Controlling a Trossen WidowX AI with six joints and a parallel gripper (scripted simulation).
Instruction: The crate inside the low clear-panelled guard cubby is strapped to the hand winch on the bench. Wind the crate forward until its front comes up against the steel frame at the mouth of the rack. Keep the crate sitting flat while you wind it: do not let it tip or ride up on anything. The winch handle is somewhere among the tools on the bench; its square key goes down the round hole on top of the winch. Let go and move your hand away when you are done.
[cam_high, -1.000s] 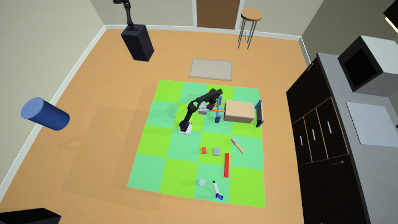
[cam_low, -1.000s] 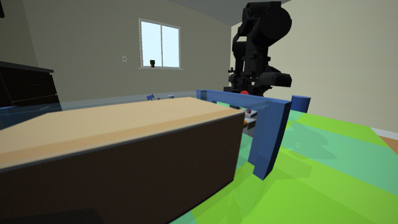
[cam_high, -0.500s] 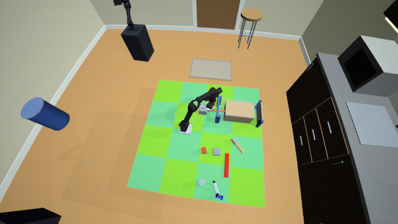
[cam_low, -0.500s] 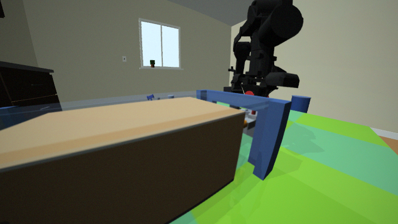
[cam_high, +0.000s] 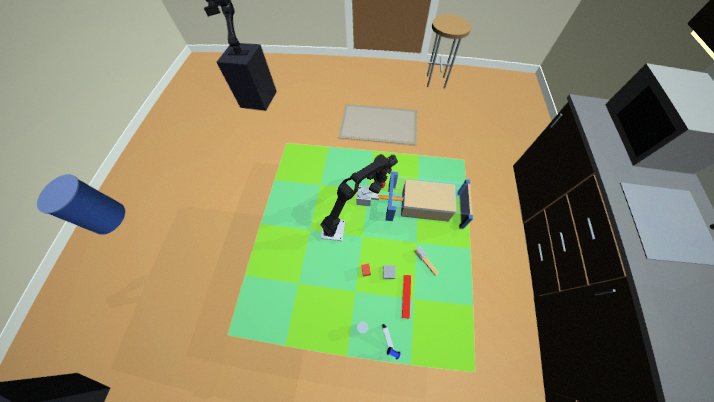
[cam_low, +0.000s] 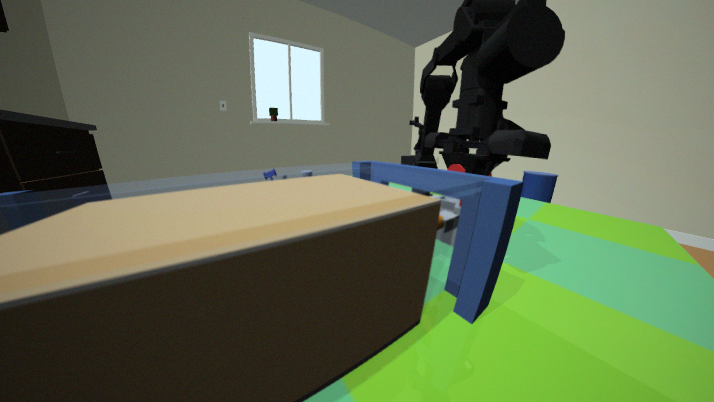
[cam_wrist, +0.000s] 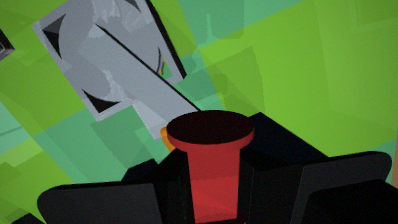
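My gripper (cam_high: 381, 187) (cam_wrist: 204, 141) is shut on the red knob (cam_wrist: 214, 175) of the winch handle. The handle's grey arm (cam_wrist: 145, 82) runs from the knob across the top of the grey winch (cam_high: 363, 202) (cam_wrist: 70, 75); its key end is hidden. An orange strap (cam_high: 396, 198) (cam_low: 440, 222) runs from the winch to the crate (cam_high: 429, 195) (cam_low: 225, 260). The crate sits flat inside the clear-panelled cubby. A short gap shows between its front and the blue steel frame (cam_high: 391, 200) (cam_low: 487, 250) at the mouth. My gripper is on the winch side of that frame.
The cubby's far blue frame (cam_high: 466, 219) stands behind the crate. On the green mat (cam_high: 270, 250) lie a wooden-handled tool (cam_high: 429, 265), a red block (cam_high: 366, 270), a grey block (cam_high: 389, 272), a red bar (cam_high: 406, 297), a pale round piece (cam_high: 362, 327) and a blue-knobbed crank (cam_high: 388, 339).
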